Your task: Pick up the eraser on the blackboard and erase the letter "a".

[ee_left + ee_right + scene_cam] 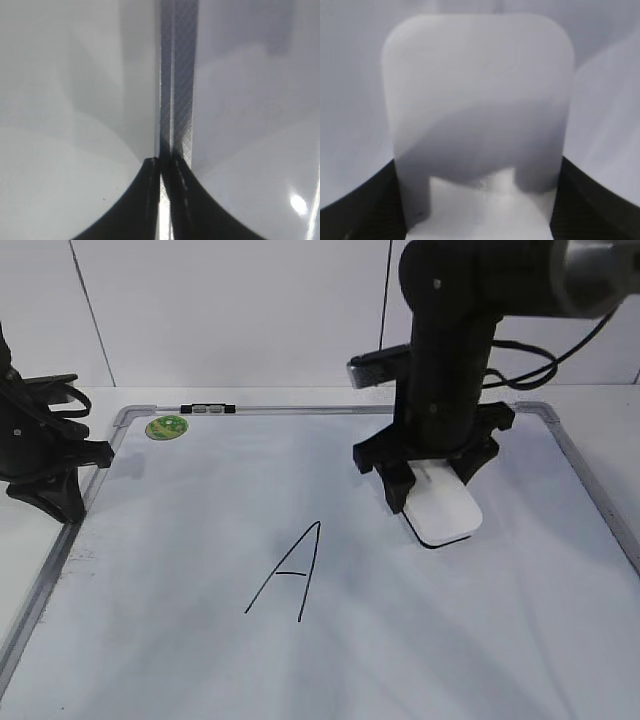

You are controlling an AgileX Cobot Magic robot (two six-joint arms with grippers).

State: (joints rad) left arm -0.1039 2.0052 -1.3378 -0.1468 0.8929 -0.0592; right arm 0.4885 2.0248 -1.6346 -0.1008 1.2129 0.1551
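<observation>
Exterior: right gripper (432, 483) clamped eraser (446, 512) flat on whiteboard (180, 640), right of capital A (290, 575); left gripper (62, 495) rested at board's left edge.
Left wrist: fingers (150, 200) pressed together over frame (177, 75).
Right wrist: eraser (480, 100) filled space between fingers (360, 210).

A tall black capital "A" (288, 572) is handwritten. A small black-and-silver clip (207, 409) sits far above it, toward the upper left.

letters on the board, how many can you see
1: a capital A at the middle of the board. Another could be hidden under the eraser or the right hand.
</observation>
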